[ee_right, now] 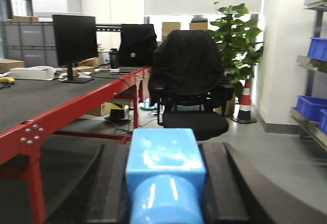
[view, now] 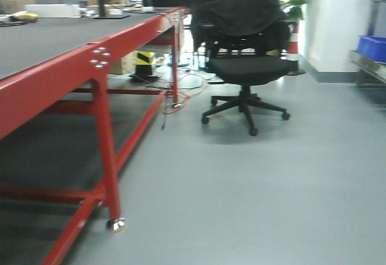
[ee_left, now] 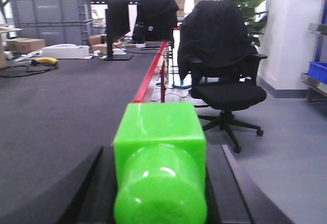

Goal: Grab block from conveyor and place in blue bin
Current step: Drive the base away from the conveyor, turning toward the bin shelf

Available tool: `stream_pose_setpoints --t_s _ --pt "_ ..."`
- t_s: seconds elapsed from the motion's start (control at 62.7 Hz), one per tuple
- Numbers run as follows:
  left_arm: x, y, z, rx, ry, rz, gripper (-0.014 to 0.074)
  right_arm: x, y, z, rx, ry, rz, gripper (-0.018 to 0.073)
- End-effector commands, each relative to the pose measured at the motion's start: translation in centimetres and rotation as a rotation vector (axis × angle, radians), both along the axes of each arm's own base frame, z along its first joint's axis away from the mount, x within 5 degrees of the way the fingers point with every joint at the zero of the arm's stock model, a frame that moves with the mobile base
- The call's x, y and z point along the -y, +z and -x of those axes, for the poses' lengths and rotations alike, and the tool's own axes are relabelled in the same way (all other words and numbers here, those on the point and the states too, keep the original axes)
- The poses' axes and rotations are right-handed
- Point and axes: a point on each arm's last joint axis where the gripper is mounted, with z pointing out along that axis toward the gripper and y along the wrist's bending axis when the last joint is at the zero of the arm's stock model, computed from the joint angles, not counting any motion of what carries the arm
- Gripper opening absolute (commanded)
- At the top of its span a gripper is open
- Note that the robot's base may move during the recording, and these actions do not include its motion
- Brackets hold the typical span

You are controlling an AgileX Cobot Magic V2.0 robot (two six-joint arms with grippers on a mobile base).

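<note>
The left end effector (ee_left: 161, 155) clamps a green block (ee_left: 159, 129) near the edge of the conveyor (ee_left: 61, 106). The right end effector (ee_right: 164, 150) clamps a blue block (ee_right: 164, 165). Both are probably gripped for carrying to the blue bin (view: 371, 46), well off to the right.

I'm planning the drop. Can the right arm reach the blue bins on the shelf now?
Probably not yet. The blue bins sit off to the right across bare floor, while the right gripper, shut on a blue block, hangs beside the conveyor. Nothing blocks the way; the base should drive closer.
</note>
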Motion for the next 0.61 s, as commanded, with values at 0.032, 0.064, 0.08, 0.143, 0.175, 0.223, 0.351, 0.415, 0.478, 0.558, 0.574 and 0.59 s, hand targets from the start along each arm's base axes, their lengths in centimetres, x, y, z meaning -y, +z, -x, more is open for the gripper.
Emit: stream_pose_setpoints --t_s 0.032,0.064,0.08,0.143,0.175,0.223,0.351,0.415,0.478,0.558,0.574,0.59 --pt "-0.01 0.23 0.17 0.028 0.001 0.009 -0.0111 0.0 0.11 0.1 0.019 0.0 0.007 -0.0162" --pt "-0.01 0.23 0.17 0.028 0.001 0.009 -0.0111 0.0 0.11 0.1 0.019 0.0 0.007 -0.0162" --pt "-0.01 0.23 0.17 0.028 0.001 0.009 -0.0111 0.0 0.11 0.1 0.019 0.0 0.007 -0.0162" --pt "-0.01 0.23 0.17 0.028 0.001 0.009 -0.0111 0.0 0.11 0.1 0.019 0.0 0.007 -0.0162" --pt "-0.01 0.23 0.17 0.028 0.001 0.009 -0.0111 0.0 0.11 0.1 0.019 0.0 0.007 -0.0162" --pt "-0.01 0.23 0.17 0.028 0.001 0.009 -0.0111 0.0 0.11 0.1 0.019 0.0 0.007 -0.0162" --pt "-0.01 0.23 0.17 0.028 0.001 0.009 -0.0111 0.0 0.11 0.1 0.019 0.0 0.007 -0.0162" --pt "-0.01 0.23 0.17 0.028 0.001 0.009 -0.0111 0.0 0.11 0.1 0.019 0.0 0.007 -0.0162" --pt "-0.01 0.23 0.17 0.028 0.001 0.009 -0.0111 0.0 0.11 0.1 0.019 0.0 0.007 -0.0162" --pt "-0.01 0.23 0.17 0.028 0.001 0.009 -0.0111 0.0 0.11 0.1 0.019 0.0 0.007 -0.0162" --pt "-0.01 0.23 0.17 0.028 0.001 0.009 -0.0111 0.0 0.11 0.1 0.019 0.0 0.007 -0.0162" --pt "-0.01 0.23 0.17 0.028 0.001 0.009 -0.0111 0.0 0.11 0.1 0.019 0.0 0.007 -0.0162"
